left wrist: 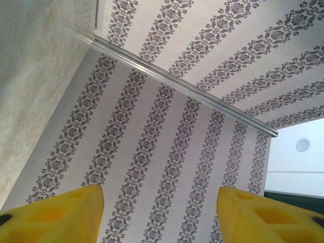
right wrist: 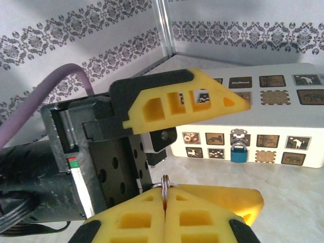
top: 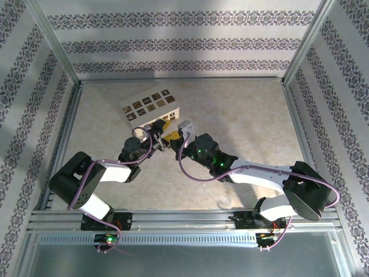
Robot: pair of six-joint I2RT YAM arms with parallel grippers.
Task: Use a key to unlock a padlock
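"Right wrist, item one?"
"My right gripper (right wrist: 165, 202): jaws pressed together on the key (right wrist: 164, 189), ring poking up."
"Left?"
"My left gripper (left wrist: 159, 210): spread wide, holding nothing."
"Padlock (right wrist: 238, 153)?"
"Hanging on the box (right wrist: 311, 126) front, apart from both grippers."

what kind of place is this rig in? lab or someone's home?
Likely a lab test booth, not a home: metal frame posts, wallpaper panels standing in as walls, and two robot arms bolted to a rail at the table edge.
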